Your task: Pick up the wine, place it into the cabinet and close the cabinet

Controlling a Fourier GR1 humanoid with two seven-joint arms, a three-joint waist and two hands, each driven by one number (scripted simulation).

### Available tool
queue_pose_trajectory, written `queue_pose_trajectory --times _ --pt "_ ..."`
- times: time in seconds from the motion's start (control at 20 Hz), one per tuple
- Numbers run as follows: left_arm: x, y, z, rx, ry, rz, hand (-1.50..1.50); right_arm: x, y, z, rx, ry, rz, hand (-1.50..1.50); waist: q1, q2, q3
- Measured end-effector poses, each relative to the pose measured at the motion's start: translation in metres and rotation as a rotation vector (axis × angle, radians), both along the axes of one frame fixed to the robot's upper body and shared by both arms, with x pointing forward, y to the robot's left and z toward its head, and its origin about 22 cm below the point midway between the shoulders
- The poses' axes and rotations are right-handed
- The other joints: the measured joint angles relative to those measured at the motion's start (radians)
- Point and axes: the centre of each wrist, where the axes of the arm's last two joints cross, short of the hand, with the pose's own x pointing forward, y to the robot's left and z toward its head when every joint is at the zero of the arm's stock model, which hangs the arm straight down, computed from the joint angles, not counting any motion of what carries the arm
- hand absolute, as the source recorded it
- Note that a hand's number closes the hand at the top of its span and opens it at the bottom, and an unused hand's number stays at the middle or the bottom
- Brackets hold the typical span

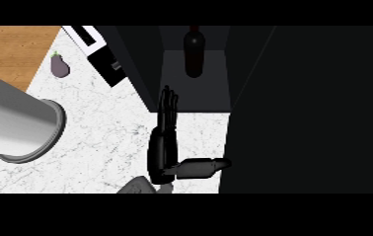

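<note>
Big dark cabinet (255, 82) stands open at the worktop's (109, 131) back edge, wine (193, 52) upright deep inside, so it's placed. One hand (166, 131), apparently the left, fingers straight and empty, seems to be drawing back out of the cabinet.

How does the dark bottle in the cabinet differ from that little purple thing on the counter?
The wine bottle is long and slim with a narrow neck; the eggplant is short and plump. The bottle sits inside the dark cabinet; the eggplant lies out on the white counter, far to the left. The bottle looks near black, the eggplant purple with a green stem. Neither is touched by a hand.
</note>
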Motion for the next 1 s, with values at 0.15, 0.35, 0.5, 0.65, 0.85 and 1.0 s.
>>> queue_pose_trajectory --times 0.15,0.35,0.5,0.65,0.85,1.0 --pt "-0.017 0.008 0.008 -0.003 0.006 0.018 -1.50 0.000 0.002 0.001 0.006 0.005 0.005 -1.50 0.000 0.001 0.000" --pt "-0.036 0.015 0.025 -0.031 -0.001 0.021 -1.50 0.001 0.005 0.004 -0.005 0.007 0.013 -1.50 -0.001 0.001 0.000" --pt "-0.051 0.031 0.029 -0.033 -0.014 0.007 -1.50 0.000 0.003 0.001 -0.022 0.019 0.025 -1.50 -0.001 0.002 0.000" --pt "-0.065 0.046 0.034 -0.027 -0.021 -0.014 -1.50 -0.002 0.001 -0.002 -0.039 0.035 0.040 1.50 -0.002 0.002 0.000" --pt "-0.078 0.067 0.037 -0.023 -0.027 -0.057 -1.50 -0.003 0.002 -0.004 -0.078 0.061 0.082 1.50 -0.002 0.002 0.000" --pt "-0.083 0.081 0.043 -0.019 -0.034 -0.090 -1.50 -0.003 0.004 -0.003 -0.105 0.067 0.114 1.50 -0.002 0.002 0.000"
